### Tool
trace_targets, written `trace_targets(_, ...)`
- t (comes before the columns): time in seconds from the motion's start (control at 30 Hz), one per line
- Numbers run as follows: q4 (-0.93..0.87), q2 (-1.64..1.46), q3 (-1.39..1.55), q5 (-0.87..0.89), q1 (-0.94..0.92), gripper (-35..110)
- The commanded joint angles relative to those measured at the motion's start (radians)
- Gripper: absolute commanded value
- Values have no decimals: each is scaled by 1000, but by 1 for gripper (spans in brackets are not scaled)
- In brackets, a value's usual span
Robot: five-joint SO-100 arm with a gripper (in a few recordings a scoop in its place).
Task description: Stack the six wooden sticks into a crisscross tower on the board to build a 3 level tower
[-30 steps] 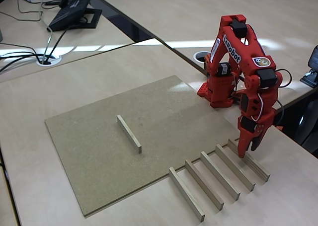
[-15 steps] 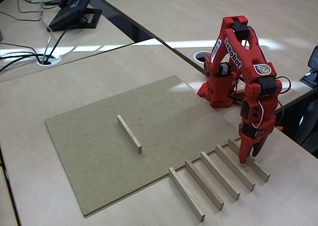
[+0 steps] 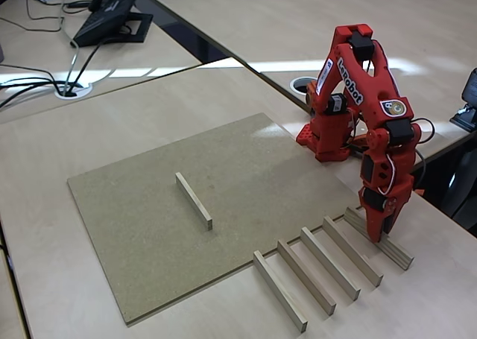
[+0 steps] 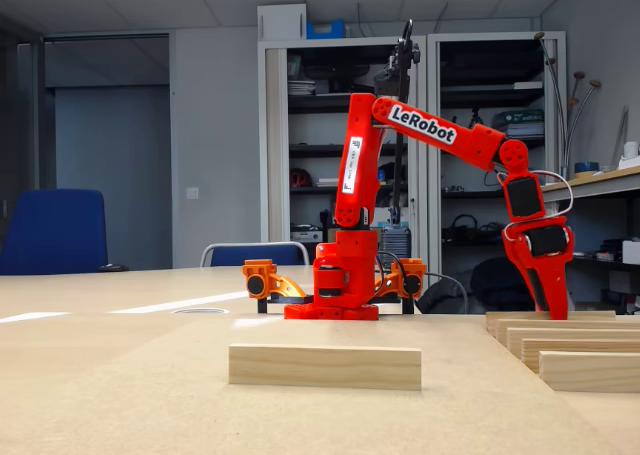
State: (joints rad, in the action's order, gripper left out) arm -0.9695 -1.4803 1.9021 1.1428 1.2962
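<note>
Lying diagonally on board [image 3: 134, 235], lone stick [image 3: 194, 200].

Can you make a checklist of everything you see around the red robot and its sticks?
Surface: tan board lying on a pale wooden desk.
Job's things: one stick lies on its narrow edge on the board; five sticks lie in a row on the desk off the board's edge. No tower yet.
Clutter: nothing seen on the board besides the stick.
Gripper: red gripper pointing down at the end stick of the row; the fingers are closing on it.
Cables: black cables run into a desk grommet.
Surroundings: desk phone, shelves, blue chair.
</note>
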Motion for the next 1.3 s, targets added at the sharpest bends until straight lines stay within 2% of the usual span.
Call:
trace_targets(0.0,-8,-5,12,18,0,0)
trace_targets(0.23,-117,6,-89,12,-8,0)
trace_targets(0.47,-397,2,-334,15,-29,0)
trace_targets(0.63,-597,-5,-528,-63,-97,0)
trace_targets(0.77,-655,-54,-537,-195,-209,0)
trace_targets(1.1,-584,-195,-339,-676,-663,0)
trace_targets(1.27,-549,-201,-282,-827,-828,0)
